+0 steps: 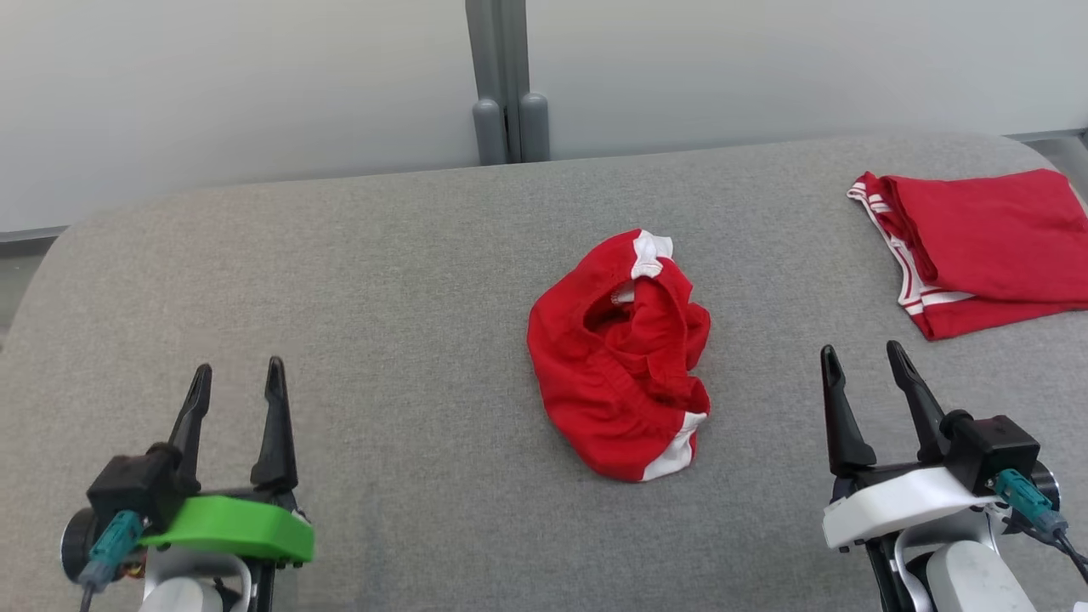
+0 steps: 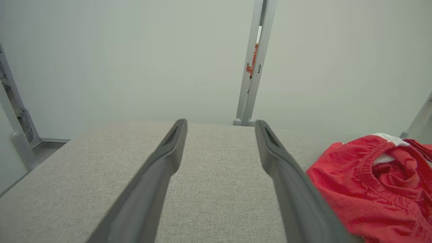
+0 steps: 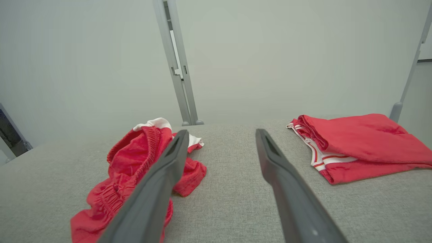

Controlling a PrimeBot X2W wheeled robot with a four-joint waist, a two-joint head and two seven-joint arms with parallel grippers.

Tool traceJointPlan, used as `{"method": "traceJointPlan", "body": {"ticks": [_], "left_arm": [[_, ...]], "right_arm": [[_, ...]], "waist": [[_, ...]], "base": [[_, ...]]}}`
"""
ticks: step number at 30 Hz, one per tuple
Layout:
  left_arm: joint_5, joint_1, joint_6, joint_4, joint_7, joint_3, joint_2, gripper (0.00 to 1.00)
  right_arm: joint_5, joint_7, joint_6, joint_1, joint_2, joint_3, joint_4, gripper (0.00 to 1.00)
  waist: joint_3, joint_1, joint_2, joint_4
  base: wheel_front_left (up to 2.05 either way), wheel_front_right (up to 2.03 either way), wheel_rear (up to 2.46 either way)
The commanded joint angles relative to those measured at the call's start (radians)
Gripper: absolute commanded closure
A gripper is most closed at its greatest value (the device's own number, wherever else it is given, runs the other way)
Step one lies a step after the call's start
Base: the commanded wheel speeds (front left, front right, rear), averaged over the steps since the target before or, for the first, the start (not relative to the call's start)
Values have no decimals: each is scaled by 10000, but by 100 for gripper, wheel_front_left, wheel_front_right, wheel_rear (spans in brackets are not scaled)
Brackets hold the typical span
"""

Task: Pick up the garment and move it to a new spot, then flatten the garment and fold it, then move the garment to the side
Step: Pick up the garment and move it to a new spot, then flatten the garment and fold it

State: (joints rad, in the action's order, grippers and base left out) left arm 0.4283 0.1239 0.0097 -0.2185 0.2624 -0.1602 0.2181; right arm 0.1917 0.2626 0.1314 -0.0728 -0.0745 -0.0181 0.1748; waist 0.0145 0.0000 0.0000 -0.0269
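Note:
A crumpled red garment (image 1: 619, 357) with white trim and an elastic waistband lies bunched in the middle of the grey fabric table (image 1: 382, 280). It also shows at the right edge of the left wrist view (image 2: 374, 182) and at the left of the right wrist view (image 3: 141, 168). My left gripper (image 1: 239, 378) rests at the lower left, open and empty, well left of the garment. At the lower right my right gripper (image 1: 863, 357) stands open and empty, a short way right of the garment. Both pairs of fingers (image 2: 168, 152) (image 3: 270, 152) hover apart above the cloth surface.
A second red garment (image 1: 977, 242) with white stripes lies folded at the table's far right corner, also seen in the right wrist view (image 3: 357, 141). A grey post (image 1: 508, 85) stands behind the table's rear edge against a pale wall.

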Motion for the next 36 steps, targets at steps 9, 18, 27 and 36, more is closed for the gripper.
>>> {"method": "traceJointPlan", "body": {"ticks": [9,18,27,36], "left_arm": [[-523,-1387,-283,658,26,1163,-496,0],[-1033,-1496,-741,777,26,1703,-949,0],[-1410,-1286,-1009,634,27,1939,-1211,0],[-1643,-1190,-1166,562,27,2152,-1374,0]], "right_arm": [[169,28,-16,417,-378,-190,-97,0],[184,28,-16,570,-356,-5,-246,0],[188,28,-16,602,-327,33,-191,0],[201,29,-16,590,-315,86,-165,0]], "waist": [[-27,0,0,276],[172,0,0,222],[221,0,0,152],[254,0,0,143]], "base": [[0,0,0],[0,0,0],[0,0,0],[0,0,0]]}}
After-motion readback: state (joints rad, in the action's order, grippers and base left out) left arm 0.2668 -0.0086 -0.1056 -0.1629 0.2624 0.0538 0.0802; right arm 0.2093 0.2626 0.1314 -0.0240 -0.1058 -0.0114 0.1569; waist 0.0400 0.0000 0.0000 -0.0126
